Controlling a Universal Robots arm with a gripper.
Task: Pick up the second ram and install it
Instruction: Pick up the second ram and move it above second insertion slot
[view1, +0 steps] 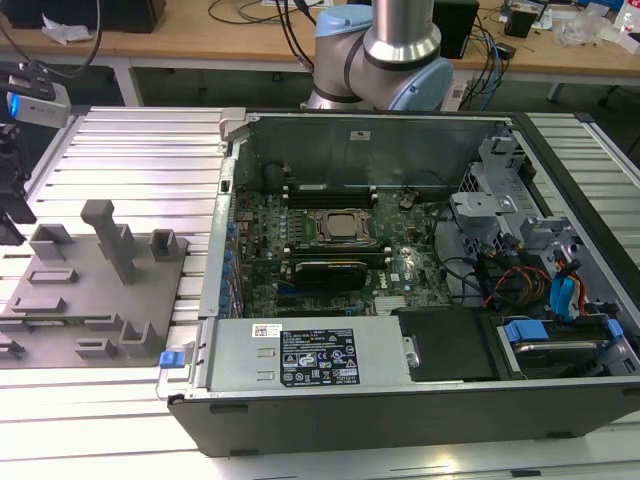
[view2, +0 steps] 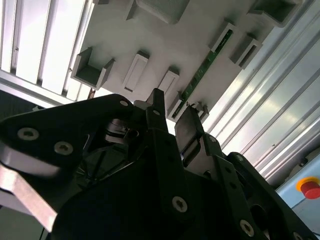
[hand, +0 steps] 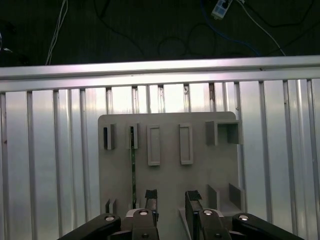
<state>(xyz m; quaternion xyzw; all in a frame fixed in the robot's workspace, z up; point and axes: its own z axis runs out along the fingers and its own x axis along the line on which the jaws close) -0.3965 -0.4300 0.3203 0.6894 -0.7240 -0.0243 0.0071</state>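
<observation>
My end effector (hand: 171, 199) hangs over the gray tray (hand: 200, 175), its fingers apart and holding nothing. The second ram (hand: 133, 165) stands on edge in the tray's slots, just outside the gap between the fingers. Descending this misaligned, I judge a finger could strike the stick's edge or a tray block.

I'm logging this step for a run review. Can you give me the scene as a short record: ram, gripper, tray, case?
ram: slim green stick, on edge in the tray's end holders
tray: gray, with raised blocks, on the slatted table
gripper: open, over the tray, nothing between the fingers
ram vs gripper: ram lies beside the fingers, apart, not gripped
case: open, at the exterior view's right of the tray
task state: ram not yet picked up
</observation>
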